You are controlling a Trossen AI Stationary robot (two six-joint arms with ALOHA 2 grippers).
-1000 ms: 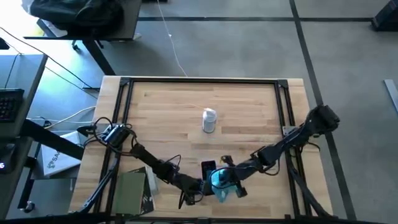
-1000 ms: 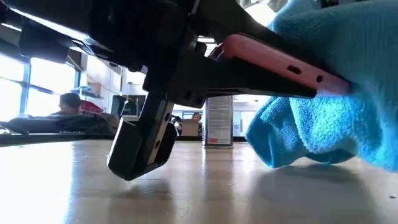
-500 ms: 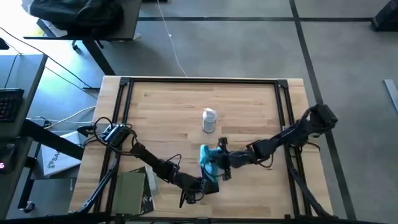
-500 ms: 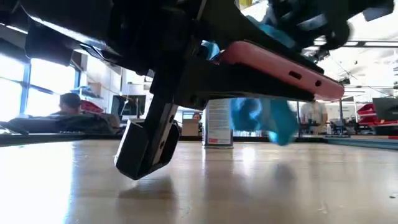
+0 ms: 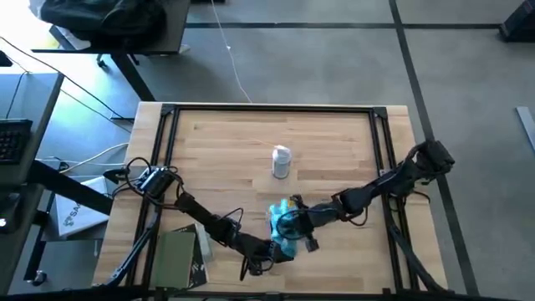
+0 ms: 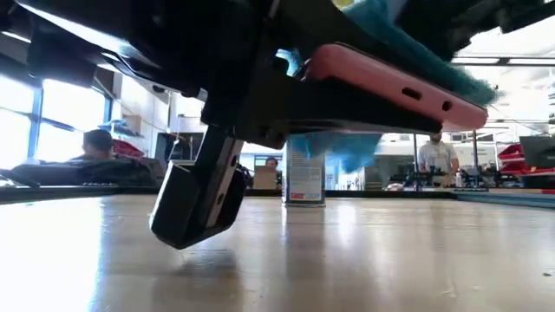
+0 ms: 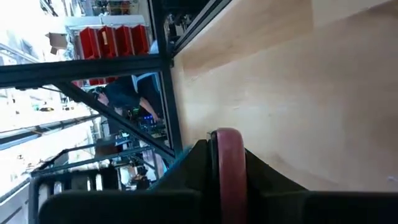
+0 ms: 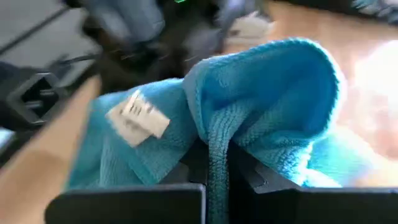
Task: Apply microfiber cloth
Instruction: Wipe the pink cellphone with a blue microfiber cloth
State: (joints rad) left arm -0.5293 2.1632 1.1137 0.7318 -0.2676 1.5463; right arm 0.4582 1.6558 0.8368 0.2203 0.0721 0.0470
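— Where's the microfiber cloth (image 5: 286, 226)?
— On the near side of the white bottle (image 5: 281, 161), pinched in the right gripper (image 5: 294, 224), draped over the pink object (image 6: 395, 85).
— And the left gripper (image 5: 272, 252)?
— Clamped on that pink object, just beneath the cloth.

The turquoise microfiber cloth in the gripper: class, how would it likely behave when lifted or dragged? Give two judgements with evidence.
The turquoise microfiber cloth is probably floppy: it bunches into folds where the right gripper pinches it. It likely weighs little, since a pinch on one fold holds it. Dragged over the pink flat object in the left gripper, it should drape rather than push.
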